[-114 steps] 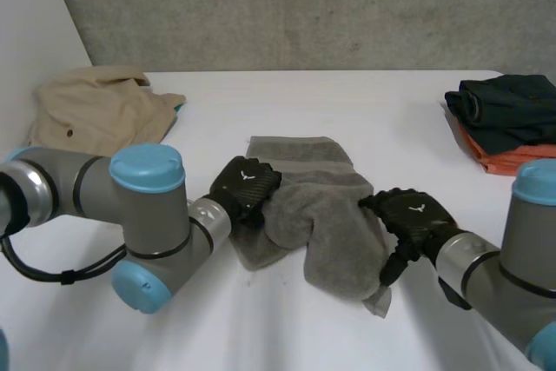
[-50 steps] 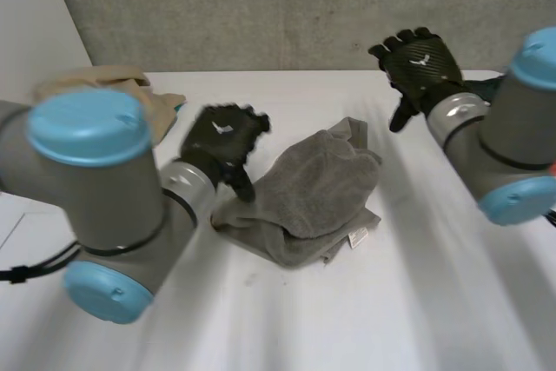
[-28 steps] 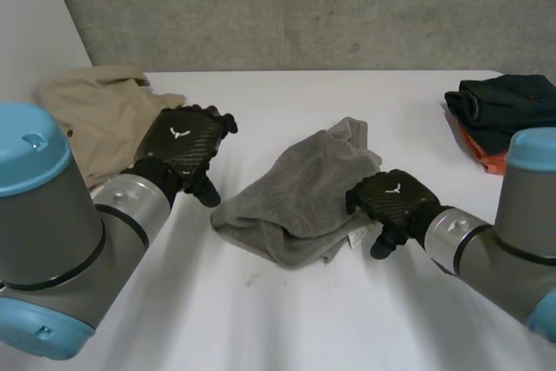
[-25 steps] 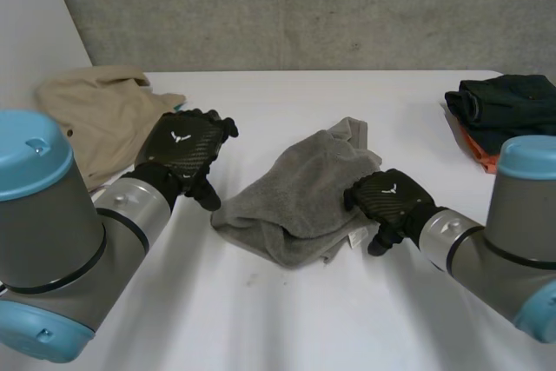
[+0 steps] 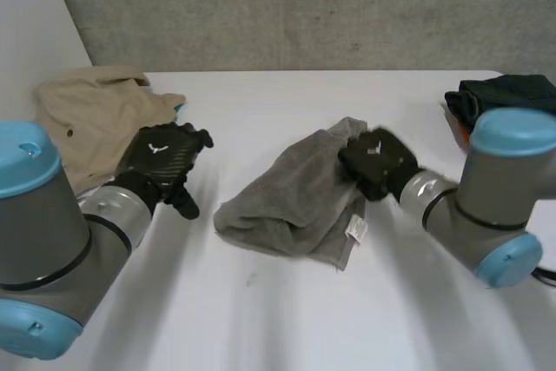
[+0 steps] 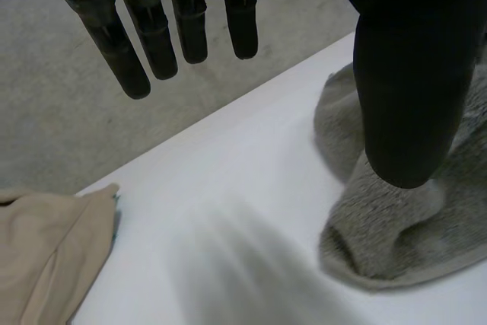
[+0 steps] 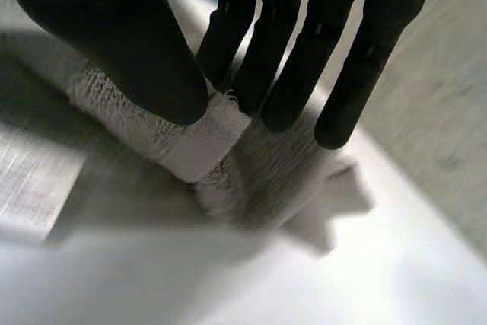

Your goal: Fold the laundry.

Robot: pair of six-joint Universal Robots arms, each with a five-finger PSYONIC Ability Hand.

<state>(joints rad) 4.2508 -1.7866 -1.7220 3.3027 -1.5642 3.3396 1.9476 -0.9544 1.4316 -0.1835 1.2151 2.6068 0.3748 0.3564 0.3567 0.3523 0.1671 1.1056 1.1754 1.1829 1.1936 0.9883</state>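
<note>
Pinching grey towel (image 5: 291, 199) edge between thumb and fingers: right hand (image 5: 375, 162) | left hand (image 5: 161, 155) fingers straight, beside towel

The right hand (image 5: 375, 162) is blurred at the towel's (image 5: 291, 202) two o'clock corner and covers that corner. The towel's tag (image 5: 356, 230), at its four o'clock, is too small to read. The right arm (image 5: 482, 206) hides much of the dark clothes (image 5: 491, 91) at the table's (image 5: 287, 327) three o'clock. The left arm (image 5: 52, 232) covers the beige garment's (image 5: 91, 115) near edge at nine o'clock. In the left wrist view the left hand's (image 6: 175, 13) thumb (image 6: 403, 74) hides part of the towel, and the edge cuts off towel and garment. In the right wrist view the towel past the pinched edge is blurred.
</note>
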